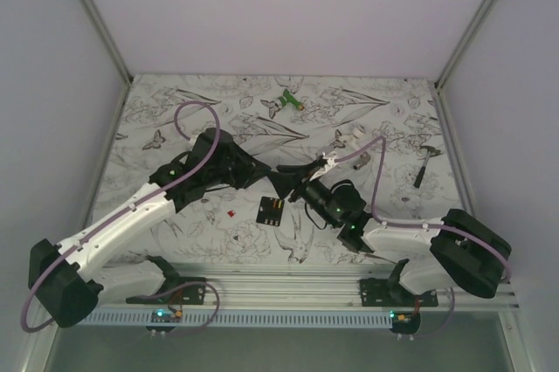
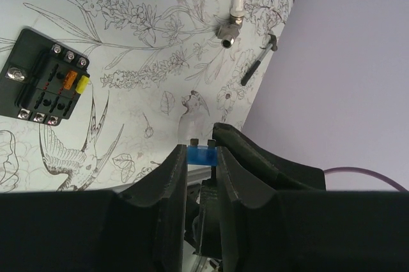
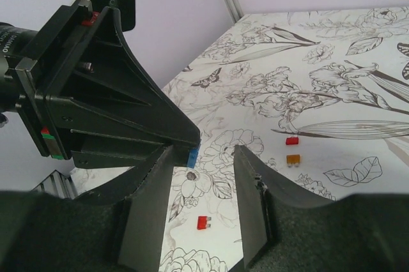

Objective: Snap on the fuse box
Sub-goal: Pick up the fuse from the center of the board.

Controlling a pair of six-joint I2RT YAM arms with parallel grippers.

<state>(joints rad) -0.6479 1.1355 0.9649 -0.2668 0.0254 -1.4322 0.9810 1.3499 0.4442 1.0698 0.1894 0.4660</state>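
Left hand (image 2: 203,147) pinching blue fuse (image 2: 203,156), right hand (image 3: 208,157) parted, seemingly empty, fuse box (image 1: 271,210) lying near both, untouched

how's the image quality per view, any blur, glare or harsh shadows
Top external: even diffuse light, no glare, but the fuse box is tiny and soft. Left wrist: fuse box slots sharp, blue fuse clear, the dark left fingers show little detail. Right wrist: near right fingers blurred, the table pattern sharper.

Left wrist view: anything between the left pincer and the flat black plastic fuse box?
No. That view shows only bare flower-printed table cover between the flat black plastic fuse box and the left pincer, which grips a small blue plastic fuse.
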